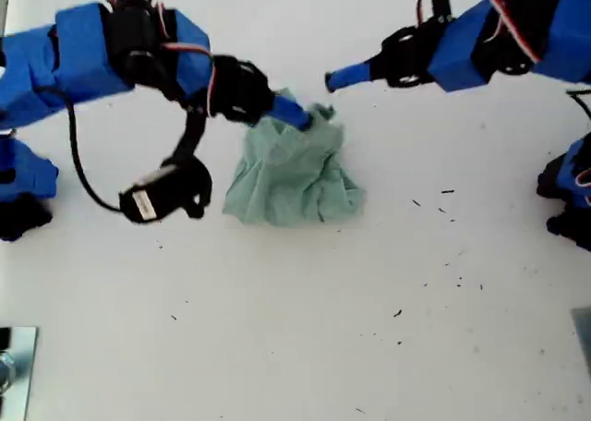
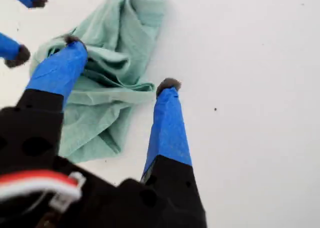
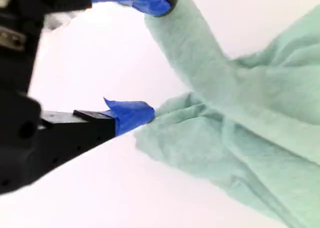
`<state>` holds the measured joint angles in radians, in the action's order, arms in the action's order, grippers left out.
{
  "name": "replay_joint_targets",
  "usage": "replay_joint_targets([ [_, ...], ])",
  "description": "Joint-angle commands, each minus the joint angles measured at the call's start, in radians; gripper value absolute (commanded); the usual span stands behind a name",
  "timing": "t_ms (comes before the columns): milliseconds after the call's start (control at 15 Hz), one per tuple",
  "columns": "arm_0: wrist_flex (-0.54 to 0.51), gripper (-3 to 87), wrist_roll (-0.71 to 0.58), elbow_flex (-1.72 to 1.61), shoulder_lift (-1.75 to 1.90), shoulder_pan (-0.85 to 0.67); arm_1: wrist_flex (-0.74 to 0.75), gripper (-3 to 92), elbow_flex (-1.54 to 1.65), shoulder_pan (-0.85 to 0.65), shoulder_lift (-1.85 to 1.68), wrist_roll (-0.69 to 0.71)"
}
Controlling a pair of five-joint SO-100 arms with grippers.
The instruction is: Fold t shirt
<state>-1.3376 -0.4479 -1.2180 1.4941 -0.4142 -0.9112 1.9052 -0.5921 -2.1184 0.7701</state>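
Grip, my first gripper (image 2: 121, 63): jaws spread wide, holding nothing; one fingertip (image 2: 75, 42) presses on a fold of cloth, the other rests on the bare table (image 1: 277, 347) just beside the hem.
Cloth at the jaws: the t shirt (image 1: 294, 174) lies bunched in a crumpled heap, a little toward 12 o'clock from the middle of the exterior view, drawn up to a peak at its 12 o'clock end.
Step in hand: I judge this to be the spreading-out stage; no clean edge or sleeve shows, so folding cannot start yet.
How to do it well: close on a single outer layer at the heap's edge, not on a thick wad, and draw it low along the table toward 3 o'clock in the exterior view.
Farther, my second gripper (image 3: 156, 55): jaws apart, cloth touching both tips at the peak; whether it carries any cloth I cannot tell.
Pairing: if that gripper pinches and anchors its end, pulling opposite ways should flatten the cloth; slowly, or the soft cloth slips free.
Risk: both tips work close together at the peak, so keep them from colliding.
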Motion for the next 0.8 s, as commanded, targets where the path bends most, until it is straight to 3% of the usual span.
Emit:
replay_joint_targets([
  [0, 0.009, 30.1, -0.046, -0.175, 0.278, -0.166, -0.055, 22.8, 0.011, -0.100, -0.118, 0.025],
  [133, 0.066, 30.0, -0.072, -0.449, 0.509, -0.284, -0.137, 19.7, 0.074, -0.144, -0.219, 0.051],
  [333, 0.184, 26.3, -0.067, -0.873, 0.811, -0.278, -0.201, 19.1, 0.313, -0.156, -0.465, 0.034],
  [467, 0.307, 19.4, 0.000, -1.230, 1.074, -0.190, -0.186, 20.4, 0.589, -0.126, -0.742, -0.006],
  [600, 0.431, 0.7, 0.121, -1.643, 1.503, -0.049, -0.221, 16.7, 0.877, -0.063, -1.075, -0.084],
  [733, 0.393, -0.1, 0.316, -1.919, 1.902, 0.115, -0.342, 14.3, 1.075, -0.018, -1.361, -0.170],
])
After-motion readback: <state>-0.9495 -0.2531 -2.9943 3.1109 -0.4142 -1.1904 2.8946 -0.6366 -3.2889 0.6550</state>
